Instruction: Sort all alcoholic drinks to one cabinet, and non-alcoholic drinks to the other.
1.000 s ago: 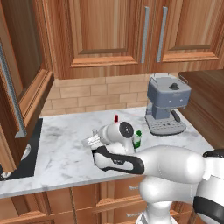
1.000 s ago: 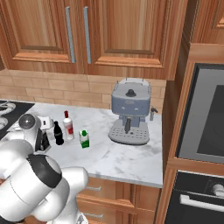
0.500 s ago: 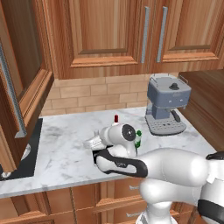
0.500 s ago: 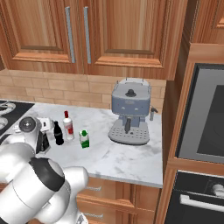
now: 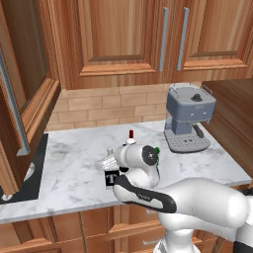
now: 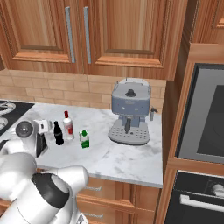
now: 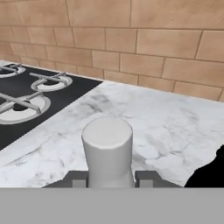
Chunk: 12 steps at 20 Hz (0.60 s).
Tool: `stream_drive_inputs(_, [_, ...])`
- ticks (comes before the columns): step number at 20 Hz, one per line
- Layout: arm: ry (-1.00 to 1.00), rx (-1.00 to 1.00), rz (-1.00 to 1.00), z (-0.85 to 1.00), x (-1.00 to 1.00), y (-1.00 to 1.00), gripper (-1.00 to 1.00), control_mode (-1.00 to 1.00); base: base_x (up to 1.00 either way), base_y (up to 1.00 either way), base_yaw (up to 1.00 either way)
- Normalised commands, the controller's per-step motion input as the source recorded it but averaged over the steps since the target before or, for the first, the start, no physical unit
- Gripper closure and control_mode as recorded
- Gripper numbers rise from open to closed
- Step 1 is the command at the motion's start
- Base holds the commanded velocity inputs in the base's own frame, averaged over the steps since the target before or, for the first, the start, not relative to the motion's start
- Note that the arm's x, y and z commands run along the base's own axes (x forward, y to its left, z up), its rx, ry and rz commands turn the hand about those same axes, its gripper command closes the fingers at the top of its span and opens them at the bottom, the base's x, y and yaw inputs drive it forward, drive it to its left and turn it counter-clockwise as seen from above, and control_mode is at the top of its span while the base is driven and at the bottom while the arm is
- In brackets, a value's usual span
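My gripper is shut on the squat clear bottle with the black "T" label. Its white cap stands between my fingertips. The bottle is upright near the front of the marble counter. Just right of my hand stand the small black cola bottle, the slim white bottle with a red cap and the green-and-white carton. In the left base view my hand hides most of them, but not the red cap or the carton's green top. Closed wooden cabinets hang above the counter.
A grey coffee machine stands at the counter's right end. A black stove lies to the left. An open cabinet door juts out at the left in the left base view. An oven column rises at the far right.
My fingers have narrowed slightly around the "T" bottle's neck. The hand has shifted a touch to the right; the other drinks stay where they were.
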Motion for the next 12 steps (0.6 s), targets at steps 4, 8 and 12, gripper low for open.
stream_drive_inputs(4, [0.01, 0.0, 0.0, 0.52, 0.0, 0.0, 1.0, -1.0, 0.0, 0.0, 0.0])
stream_drive_inputs(8, [0.03, 0.0, 0.0, 0.48, 0.0, 0.0, 1.0, -1.0, 0.0, 0.0, 0.0])
stream_drive_inputs(12, [0.0, 0.0, 0.0, 0.38, -0.05, 0.0, 1.0, -1.0, 0.0, 0.0, 0.0])
